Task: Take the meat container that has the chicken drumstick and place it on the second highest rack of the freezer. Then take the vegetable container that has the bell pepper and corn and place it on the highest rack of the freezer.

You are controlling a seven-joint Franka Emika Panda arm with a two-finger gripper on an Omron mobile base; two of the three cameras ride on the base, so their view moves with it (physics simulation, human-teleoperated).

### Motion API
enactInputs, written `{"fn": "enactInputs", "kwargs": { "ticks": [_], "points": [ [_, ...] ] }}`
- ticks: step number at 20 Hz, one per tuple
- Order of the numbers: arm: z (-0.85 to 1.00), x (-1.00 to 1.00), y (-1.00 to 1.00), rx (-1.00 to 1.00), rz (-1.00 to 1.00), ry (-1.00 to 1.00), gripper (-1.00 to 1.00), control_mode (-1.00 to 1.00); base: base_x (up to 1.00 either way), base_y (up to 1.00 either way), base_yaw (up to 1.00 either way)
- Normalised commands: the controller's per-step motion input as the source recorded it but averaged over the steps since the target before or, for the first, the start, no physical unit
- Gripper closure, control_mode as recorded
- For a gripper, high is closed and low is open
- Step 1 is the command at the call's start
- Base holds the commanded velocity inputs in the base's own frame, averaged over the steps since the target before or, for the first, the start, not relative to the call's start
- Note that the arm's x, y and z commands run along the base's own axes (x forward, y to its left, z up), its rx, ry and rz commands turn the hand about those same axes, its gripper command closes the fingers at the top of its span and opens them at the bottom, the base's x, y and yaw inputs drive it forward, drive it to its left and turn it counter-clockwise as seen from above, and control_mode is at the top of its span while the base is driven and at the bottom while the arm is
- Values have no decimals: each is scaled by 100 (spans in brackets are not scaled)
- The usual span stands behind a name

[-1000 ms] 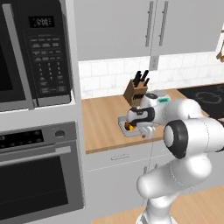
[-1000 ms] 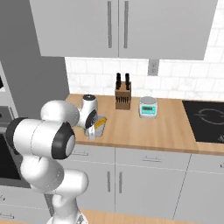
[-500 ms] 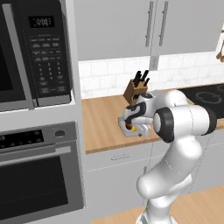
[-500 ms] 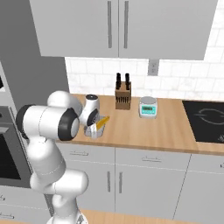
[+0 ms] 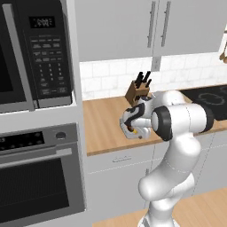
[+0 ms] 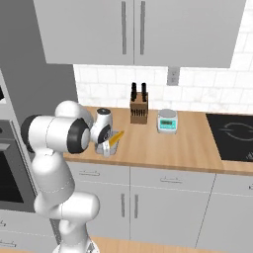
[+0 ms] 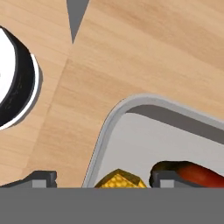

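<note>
— While the white arm bends low over the wooden desk [image 6: 163, 143], where does the shallow grey vegetable tray [image 7: 131, 131] sit?

— On the desk near its front edge, well left of the wooden knife block [image 6: 139, 109] and the small white kitchen scale [image 6: 167, 120]. The two-finger gripper [image 7: 103, 178] is right over it. From the hand camera, one dark fingertip [image 7: 41, 178] stands outside the tray's rim over bare wood and the other [image 7: 168, 180] inside it, so the jaws are spread and straddle the tray's wall.

— Are they pinching that wall?

— I cannot tell; the tips look apart from the rim, but the view cuts them off low.

— What lies in the tray?

— A bright yellow corn cob [image 7: 119, 180] just inside the rim, and beside it a dark red-brown bell pepper [image 7: 192, 171], close against the inner fingertip. From the right base camera the corn [image 6: 114, 138] pokes out past the white hand.

— Anything else close by?

— A black induction hob [image 6: 233, 136] is set into the desk far right; a built-in oven [image 5: 37, 177] and microwave [image 5: 31, 53] stand left.
</note>
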Motion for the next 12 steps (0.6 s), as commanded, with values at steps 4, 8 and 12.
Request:
{"fn": "enactInputs", "kwargs": {
  "ticks": [4,8,12],
  "points": [
    [-36,-16,0,0,0,0,-100,-100,0,0,0],
    [-9,-39,0,0,0,0,-100,-100,0,0,0],
    [0,-3,0,0,0,3,-100,-100,0,0,0]
  ]
}}
